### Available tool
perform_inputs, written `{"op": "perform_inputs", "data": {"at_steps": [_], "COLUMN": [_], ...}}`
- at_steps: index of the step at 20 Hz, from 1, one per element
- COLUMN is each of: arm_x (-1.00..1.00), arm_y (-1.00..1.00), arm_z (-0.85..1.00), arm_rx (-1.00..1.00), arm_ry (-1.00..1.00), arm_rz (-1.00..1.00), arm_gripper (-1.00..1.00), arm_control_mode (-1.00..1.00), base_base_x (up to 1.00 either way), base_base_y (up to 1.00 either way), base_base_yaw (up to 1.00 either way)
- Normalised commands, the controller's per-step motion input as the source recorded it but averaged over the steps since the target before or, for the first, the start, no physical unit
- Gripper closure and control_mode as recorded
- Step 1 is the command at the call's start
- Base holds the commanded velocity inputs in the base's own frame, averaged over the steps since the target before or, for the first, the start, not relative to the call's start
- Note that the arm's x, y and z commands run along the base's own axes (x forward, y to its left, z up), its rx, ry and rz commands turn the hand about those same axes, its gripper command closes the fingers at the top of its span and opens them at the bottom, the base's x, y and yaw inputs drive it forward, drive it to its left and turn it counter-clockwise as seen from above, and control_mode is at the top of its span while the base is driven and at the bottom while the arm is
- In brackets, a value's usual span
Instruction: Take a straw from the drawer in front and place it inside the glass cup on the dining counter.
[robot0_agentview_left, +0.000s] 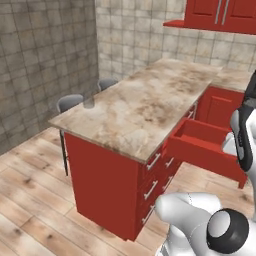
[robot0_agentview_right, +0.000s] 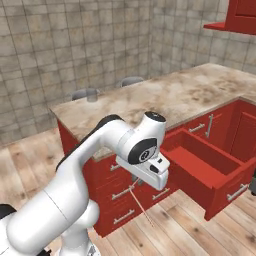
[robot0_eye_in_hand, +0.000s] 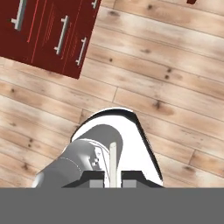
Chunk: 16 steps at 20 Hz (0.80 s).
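My gripper (robot0_agentview_right: 134, 184) hangs in front of the red cabinet base, pointing down at the floor, shut on the straw (robot0_agentview_right: 141, 206). The thin pale straw slants down from the jaws toward the wooden floor. In the hand view the straw (robot0_eye_in_hand: 113, 159) stands pinched between the two dark fingertips (robot0_eye_in_hand: 97, 177) of the gripper (robot0_eye_in_hand: 113, 179). The red drawer (robot0_agentview_right: 200, 167) stands pulled out to the right of the hand, its inside bare red; it also shows as drawer (robot0_agentview_left: 202, 142). The glass cup (robot0_agentview_right: 91, 95) stands upright near the far left corner of the dining counter (robot0_agentview_right: 165, 97), also seen as glass cup (robot0_agentview_left: 89, 102).
Two grey stools (robot0_agentview_left: 70, 102) (robot0_agentview_left: 107, 83) stand behind the counter by the tiled wall. Closed red drawers with silver handles (robot0_eye_in_hand: 63, 35) line the cabinet base below the slab. Red wall cabinets (robot0_agentview_left: 220, 15) hang at the back. Wooden floor (robot0_eye_in_hand: 166, 87) lies open below the hand.
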Motion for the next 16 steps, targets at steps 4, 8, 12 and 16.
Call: {"op": "perform_inputs", "data": {"at_steps": [4, 8, 12, 16], "arm_x": [0.0, 0.0, 0.0, 0.0], "arm_y": [0.0, 0.0, 0.0, 0.0], "arm_z": [0.0, 0.0, 0.0, 0.0], "arm_rx": [0.0, 0.0, 0.0, 0.0], "arm_ry": [0.0, 0.0, 0.0, 0.0], "arm_rz": [0.0, 0.0, 0.0, 0.0], "arm_gripper": [1.0, 1.0, 1.0, 1.0], "arm_control_mode": [1.0, 1.0, 1.0, 1.0], "base_base_x": [-0.03, 0.14, 0.34, 0.43], "base_base_y": [0.99, 1.0, 1.0, 0.97], "base_base_yaw": [0.0, 0.0, 0.0, 0.0]}}
